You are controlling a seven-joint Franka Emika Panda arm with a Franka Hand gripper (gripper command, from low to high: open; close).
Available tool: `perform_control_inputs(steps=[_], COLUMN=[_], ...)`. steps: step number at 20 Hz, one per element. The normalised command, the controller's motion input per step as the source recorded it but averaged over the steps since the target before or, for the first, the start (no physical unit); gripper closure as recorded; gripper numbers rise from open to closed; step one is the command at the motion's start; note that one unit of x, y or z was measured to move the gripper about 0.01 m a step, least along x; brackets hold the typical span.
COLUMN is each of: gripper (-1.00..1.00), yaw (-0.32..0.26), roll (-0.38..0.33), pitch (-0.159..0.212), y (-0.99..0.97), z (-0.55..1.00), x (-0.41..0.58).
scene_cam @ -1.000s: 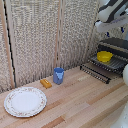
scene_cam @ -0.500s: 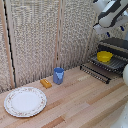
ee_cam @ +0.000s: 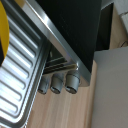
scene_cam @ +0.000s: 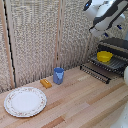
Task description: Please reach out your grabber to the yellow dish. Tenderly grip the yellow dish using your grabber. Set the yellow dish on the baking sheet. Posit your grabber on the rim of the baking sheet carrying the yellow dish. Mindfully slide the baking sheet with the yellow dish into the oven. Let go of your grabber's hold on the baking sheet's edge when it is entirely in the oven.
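The yellow dish [scene_cam: 104,56] rests on the ridged baking sheet [scene_cam: 114,65], which sticks out in front of the dark oven [scene_cam: 119,46] at the exterior view's right. My grabber [scene_cam: 103,33] hangs on the white arm well above the dish, touching nothing. Its fingers are open. The wrist view looks down on the baking sheet [ee_cam: 20,75], a sliver of the yellow dish [ee_cam: 2,35], and the oven [ee_cam: 75,30] with its row of knobs [ee_cam: 57,84]. No fingers show in that view.
A blue cup [scene_cam: 59,75] stands mid-table with a small orange object [scene_cam: 46,83] beside it. A large white patterned plate [scene_cam: 25,101] lies at the front of the exterior view's left. The oven's dropped door [scene_cam: 96,71] reaches onto the wooden table. A white body [scene_cam: 125,75] sits at the right edge.
The arm has shifted a little toward the exterior view's left above the oven. The dish, sheet, cup and plate have not moved.
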Motion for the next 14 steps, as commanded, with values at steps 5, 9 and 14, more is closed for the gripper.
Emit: perform_control_inputs(steps=[5,9,14], gripper=[-1.0,-1.0,-1.0], yaw=[0.124,0.146,0.182], roll=[-0.243,-0.17,-0.158], pitch=[0.251,0.319,0.311], y=[0.36,0.4,0.32], z=[0.0,0.0,-0.02], x=[-0.033,-0.102,-0.081])
